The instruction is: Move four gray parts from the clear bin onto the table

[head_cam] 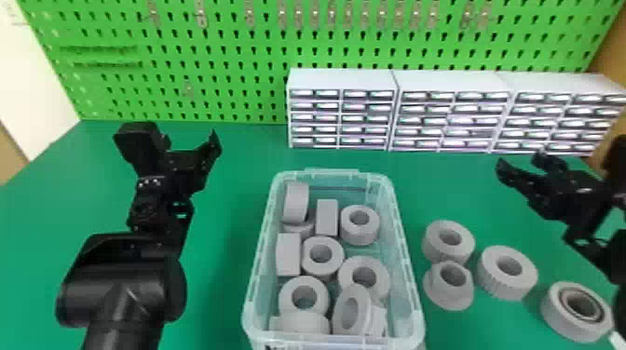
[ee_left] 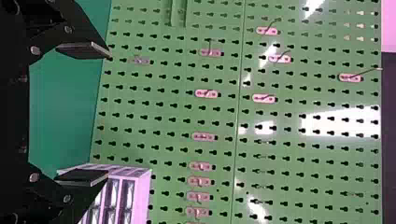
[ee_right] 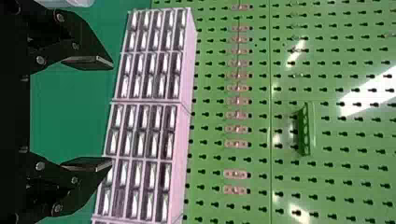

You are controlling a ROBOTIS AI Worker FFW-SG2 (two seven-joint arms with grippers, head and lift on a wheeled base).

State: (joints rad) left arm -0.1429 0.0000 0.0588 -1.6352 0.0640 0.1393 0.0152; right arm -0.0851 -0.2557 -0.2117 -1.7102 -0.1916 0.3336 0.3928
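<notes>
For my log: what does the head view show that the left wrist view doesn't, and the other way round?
Head view: the clear bin with gray parts in it, four more gray parts on the table to its right, and the right gripper.

Left wrist view: a seam across the pegboard and white glare on it.

Both: the left gripper, open, plus pegboard, table and white drawer units.

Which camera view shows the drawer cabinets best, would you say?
The head view, with three cabinets side by side; the right wrist view shows two and a sliver of another, the left wrist view part of one.
</notes>
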